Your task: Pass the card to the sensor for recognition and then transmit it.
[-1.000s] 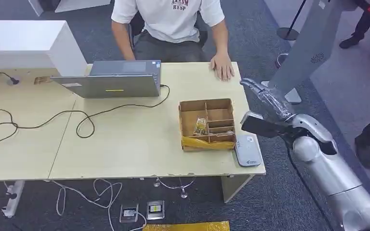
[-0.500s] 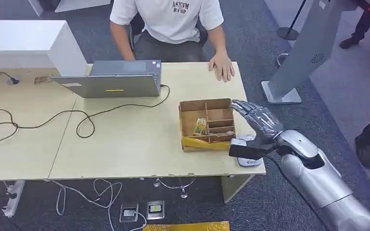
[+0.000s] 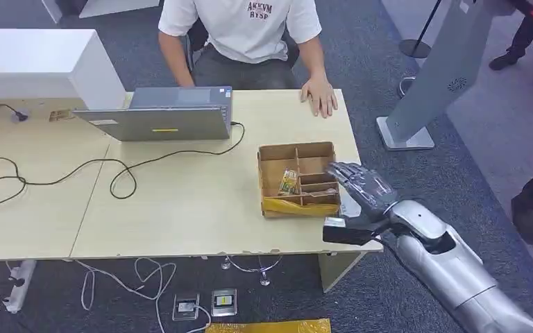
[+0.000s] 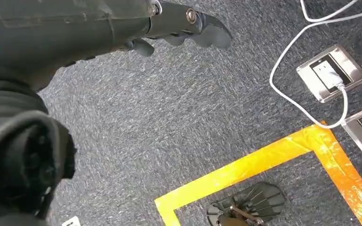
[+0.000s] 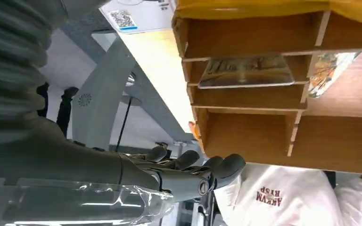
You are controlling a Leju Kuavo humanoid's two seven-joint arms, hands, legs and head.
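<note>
Right hand (image 3: 358, 201), fingers spread and holding nothing, hovers beside the box's (image 3: 298, 179) right edge. In the right wrist view we see a card (image 5: 246, 71) lying in a narrow compartment, possibly clear-sleeved.

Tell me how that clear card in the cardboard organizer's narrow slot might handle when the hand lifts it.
The clear card looks thin and flat, so probably light and fairly stiff. Its glossy face suggests it may slip. Lying low between the cardboard organizer's dividers, it probably needs an edge pinch from the right hand.
</note>
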